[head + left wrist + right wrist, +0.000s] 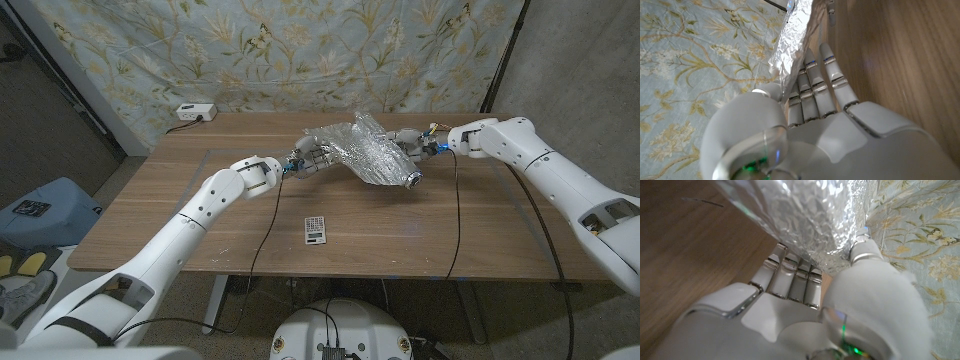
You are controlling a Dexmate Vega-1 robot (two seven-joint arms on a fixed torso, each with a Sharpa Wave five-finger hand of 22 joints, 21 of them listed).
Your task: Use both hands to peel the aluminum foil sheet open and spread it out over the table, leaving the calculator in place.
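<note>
At the far middle of the wooden table (180, 215), the crinkled aluminum foil sheet (365, 152) is held up, tented. Left hand (305, 158) and right hand (408, 140) each pinch an edge. The small grey calculator (315, 229) lies flat, well apart.

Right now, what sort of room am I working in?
Probably a makeshift lab or test room, not a home: a floral cloth backdrop hangs behind the wooden table, cables run across it, and a white power strip sits at its far corner.
</note>
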